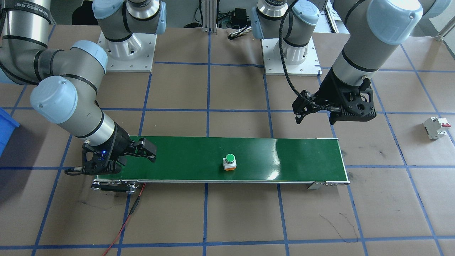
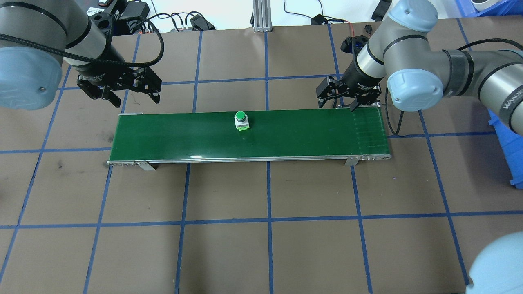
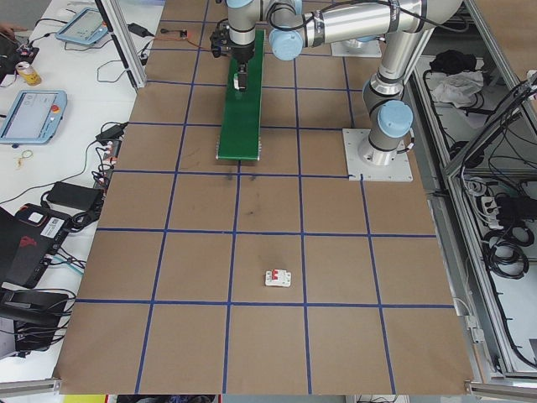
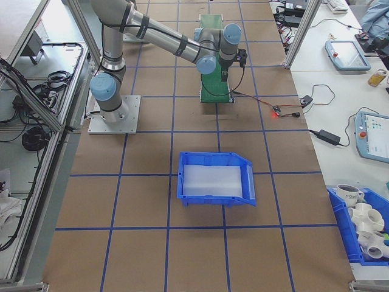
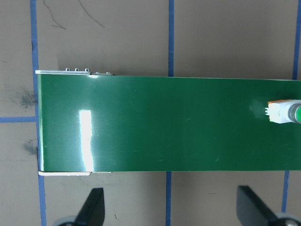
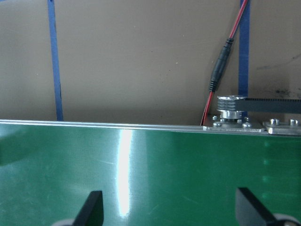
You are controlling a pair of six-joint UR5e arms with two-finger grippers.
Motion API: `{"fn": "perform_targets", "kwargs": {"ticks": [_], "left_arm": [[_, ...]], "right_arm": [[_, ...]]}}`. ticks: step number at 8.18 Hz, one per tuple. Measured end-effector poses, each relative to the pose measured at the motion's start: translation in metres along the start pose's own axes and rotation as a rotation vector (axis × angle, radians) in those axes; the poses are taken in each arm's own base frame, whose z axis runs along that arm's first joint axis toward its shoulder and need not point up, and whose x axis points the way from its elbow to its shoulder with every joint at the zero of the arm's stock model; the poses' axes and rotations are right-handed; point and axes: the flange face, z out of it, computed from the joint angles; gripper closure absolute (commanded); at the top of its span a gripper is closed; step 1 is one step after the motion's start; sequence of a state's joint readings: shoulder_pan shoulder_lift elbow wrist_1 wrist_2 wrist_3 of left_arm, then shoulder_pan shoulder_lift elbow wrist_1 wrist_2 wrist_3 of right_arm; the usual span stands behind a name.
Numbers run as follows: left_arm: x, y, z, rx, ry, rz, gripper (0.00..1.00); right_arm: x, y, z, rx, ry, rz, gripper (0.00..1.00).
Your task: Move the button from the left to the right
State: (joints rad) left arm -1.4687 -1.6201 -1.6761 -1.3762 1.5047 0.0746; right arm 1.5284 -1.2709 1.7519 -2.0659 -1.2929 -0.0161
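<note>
Button [image 2: 240, 120] stands upright on the green conveyor belt [image 2: 286, 139], green cap up, orange base on the belt surface; near mid-length, toward the belt's 12 o'clock edge in the overhead view. Its long axis is vertical. In the left wrist view it shows at the 3 o'clock edge of the frame [image 5: 284, 112]. Left gripper [image 2: 119, 90] hovers off the belt's left end, at roughly 10 o'clock from the button, fingers spread apart and holding nothing. Right gripper [image 2: 345, 96] sits low over the belt's right end, at about 2 o'clock from the button, fingers likewise released and empty. White circuit breaker [image 1: 436, 127] with red lever lies on the brown tabletop [image 2: 261, 245], well apart from the belt. Blue bin [image 4: 216, 178] rests beyond the right end.
</note>
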Motion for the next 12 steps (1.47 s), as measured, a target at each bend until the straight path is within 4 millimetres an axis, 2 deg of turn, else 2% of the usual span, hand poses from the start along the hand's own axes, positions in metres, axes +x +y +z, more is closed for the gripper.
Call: {"fn": "perform_targets", "kwargs": {"ticks": [3, 8, 10, 12], "left_arm": [[-0.002, -0.001, 0.002, -0.003, 0.004, -0.005, 0.00], [-0.003, -0.002, 0.004, -0.006, 0.003, -0.009, 0.00], [-0.003, -0.002, 0.004, -0.006, 0.003, -0.012, 0.00], [-0.003, -0.001, 0.004, -0.006, 0.002, -0.011, 0.00]], "right_arm": [[-0.024, 0.004, 0.001, 0.020, 0.007, -0.043, 0.00], [-0.097, 0.026, 0.011, 0.049, 0.073, -0.071, 0.00], [-0.108, 0.029, 0.018, 0.050, 0.077, -0.068, 0.00], [-0.106, 0.026, 0.032, 0.039, 0.094, -0.068, 0.00]]}}
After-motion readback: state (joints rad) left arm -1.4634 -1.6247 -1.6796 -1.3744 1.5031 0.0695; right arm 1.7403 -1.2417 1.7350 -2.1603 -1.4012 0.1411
